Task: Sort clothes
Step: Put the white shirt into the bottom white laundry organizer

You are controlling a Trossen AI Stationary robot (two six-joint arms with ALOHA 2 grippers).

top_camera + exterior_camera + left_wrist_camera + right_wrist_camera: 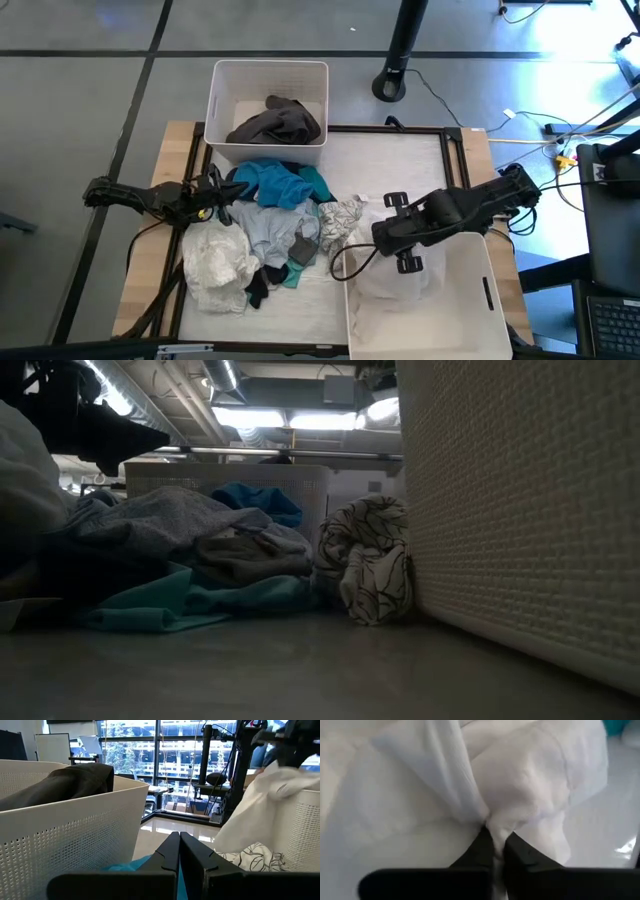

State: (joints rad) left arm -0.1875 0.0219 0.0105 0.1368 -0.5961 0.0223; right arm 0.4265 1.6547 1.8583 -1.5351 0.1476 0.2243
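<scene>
Right wrist view shows your right gripper (pixel 495 840) pinching a fold of the white garment (pixel 520 785) over the near-right bin (pixel 470 300). It's light and limp; grip bunched folds. Left gripper (pixel 179 851) waits closed by the pile.

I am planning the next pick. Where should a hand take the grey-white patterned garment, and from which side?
Grip the raised crumpled top fold of the grey-white patterned garment, coming straight down from above. It sits as a bunched mound, with the teal-blue garment on one side and the white bin on the other, so side approaches look blocked.
</scene>
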